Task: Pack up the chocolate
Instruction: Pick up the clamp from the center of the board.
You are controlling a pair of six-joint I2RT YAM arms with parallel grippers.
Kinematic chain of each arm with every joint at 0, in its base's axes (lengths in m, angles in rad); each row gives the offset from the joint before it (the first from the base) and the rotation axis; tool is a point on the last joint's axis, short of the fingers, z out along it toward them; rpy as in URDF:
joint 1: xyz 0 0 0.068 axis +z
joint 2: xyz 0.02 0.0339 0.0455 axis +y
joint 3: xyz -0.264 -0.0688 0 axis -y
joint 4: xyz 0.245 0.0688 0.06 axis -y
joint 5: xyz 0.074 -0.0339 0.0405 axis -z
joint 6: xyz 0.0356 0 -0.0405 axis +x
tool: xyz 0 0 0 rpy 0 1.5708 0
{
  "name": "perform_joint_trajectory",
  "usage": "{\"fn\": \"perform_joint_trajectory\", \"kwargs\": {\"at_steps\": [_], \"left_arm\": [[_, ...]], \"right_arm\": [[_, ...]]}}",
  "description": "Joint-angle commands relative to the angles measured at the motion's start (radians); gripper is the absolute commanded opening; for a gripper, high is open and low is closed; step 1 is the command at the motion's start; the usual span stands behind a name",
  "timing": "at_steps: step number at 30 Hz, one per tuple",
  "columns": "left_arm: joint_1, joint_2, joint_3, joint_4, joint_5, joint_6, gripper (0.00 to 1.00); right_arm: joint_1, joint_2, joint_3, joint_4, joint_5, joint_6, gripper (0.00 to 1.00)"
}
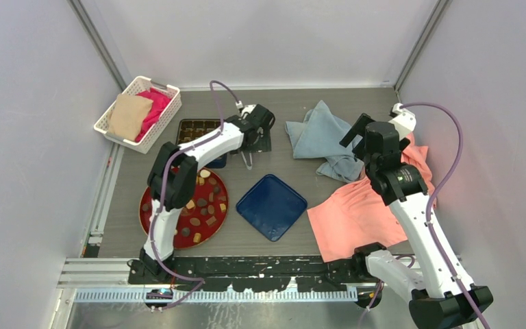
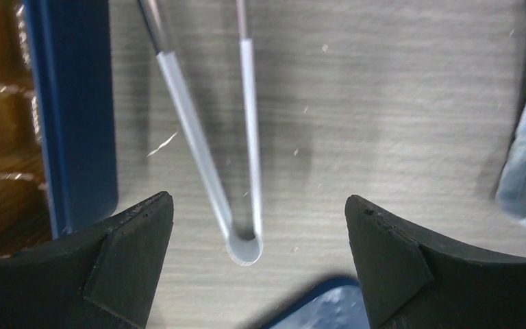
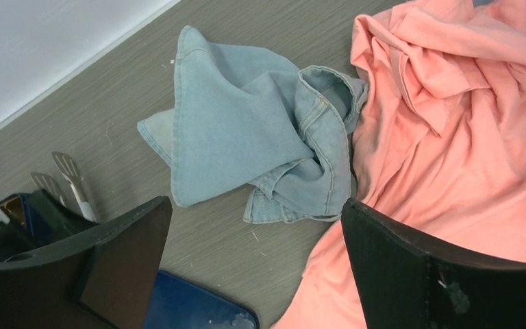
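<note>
The bench point(image 1: 329, 99) carries a salmon cloth point(image 1: 356, 212) and a denim cloth point(image 1: 315, 137) on the right, neither needed for packing. The right jaws hang spread above them, gripping nothing, seemingly parked clear. To the left, the red plate point(image 1: 152, 233) sits within the left arm's reach. The blue lid point(image 1: 272, 205) lies set aside, so the compartment box point(image 1: 195, 129) is open for filling. The left jaws, spread, straddle the tongs point(image 2: 249, 151) without touching, likely to grasp them. The chocolate point(image 1: 202, 203) lies scattered on the plate.
</note>
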Motion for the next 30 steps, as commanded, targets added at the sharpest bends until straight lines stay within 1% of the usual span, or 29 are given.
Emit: {"fn": "perform_joint_trajectory", "kwargs": {"at_steps": [1,3,6,12,16,21,22,24,28,30], "left_arm": [[0.005,0.083,0.135,-0.071,-0.07,-0.018,0.93],[0.011,0.093,0.129,-0.05,-0.053,-0.034,0.87],[0.025,0.109,0.123,-0.02,-0.061,-0.065,0.83],[0.062,0.163,0.165,-0.02,-0.035,-0.093,0.78],[0.077,0.23,0.242,-0.052,-0.047,-0.093,0.76],[0.09,0.292,0.324,-0.076,-0.049,-0.087,0.68],[0.094,0.298,0.33,-0.077,-0.044,-0.089,0.64],[0.099,0.303,0.331,-0.076,-0.037,-0.092,0.59],[0.102,0.296,0.308,-0.057,-0.018,-0.088,0.55],[0.101,0.293,0.305,-0.045,0.003,-0.064,0.47]], "right_arm": [[0.0,-0.014,0.044,-0.028,-0.011,0.01,1.0],[0.001,-0.013,0.052,-0.044,-0.022,0.011,1.0],[0.001,-0.016,0.052,-0.056,-0.027,0.009,1.0],[0.001,-0.029,0.043,-0.066,-0.031,0.009,1.0],[0.0,-0.032,0.036,-0.073,-0.044,0.016,1.0],[0.001,-0.03,0.028,-0.086,-0.053,0.04,1.0],[0.001,-0.031,0.027,-0.089,-0.054,0.044,1.0],[0.001,-0.033,0.023,-0.093,-0.055,0.047,1.0],[0.0,-0.041,0.016,-0.095,-0.056,0.049,1.0],[0.0,-0.041,0.015,-0.094,-0.057,0.05,1.0]]}}
